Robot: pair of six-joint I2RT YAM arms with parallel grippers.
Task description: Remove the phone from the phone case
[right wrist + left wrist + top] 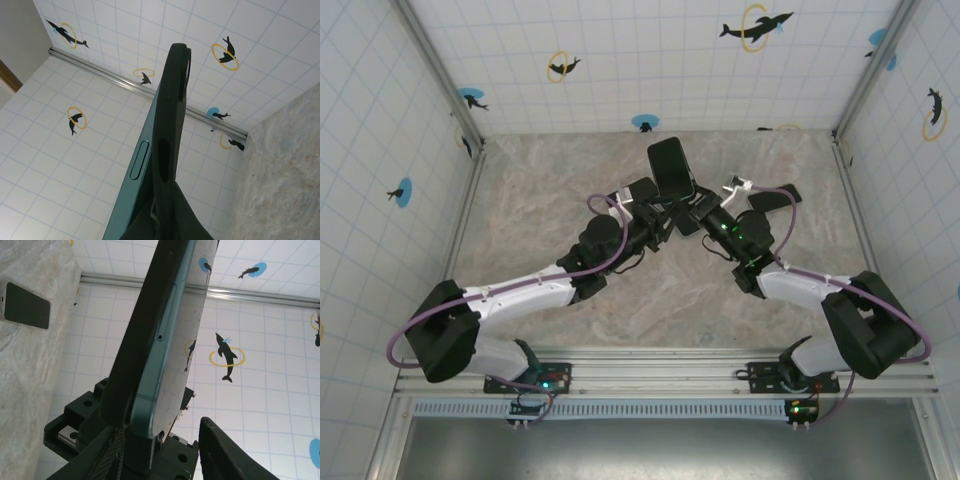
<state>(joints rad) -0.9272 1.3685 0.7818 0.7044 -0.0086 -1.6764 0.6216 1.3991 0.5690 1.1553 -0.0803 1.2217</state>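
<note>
Right gripper point(161, 222): jaws pressed together on the lower edge of the black rubbery phone case point(173, 115). Case is held nearly flat, slightly tilted, in the air above mid-table. Teal-edged flat phone point(167, 335) sits in it, glass side away from the case back. Along one long edge the case lip is parted from the teal frame, and a narrow dark seam shows between them. A side button on the frame is exposed on the wall-facing side. Left gripper point(160, 440): jaws spread to either side of the phone's lower end. One finger is close against the case side. The other finger point(225, 450) stands clear of the glass, with wall visible in the gap. From above, the two arms meet nose to nose at the centre of the marbled grey tabletop point(540, 200), with the phone rising between them towards the back wall. A second dark rectangular slab point(26, 305) lies flat on the table, well apart from the grippers. White tiled walls with dolphin stickers point(620, 60) enclose three sides.
</note>
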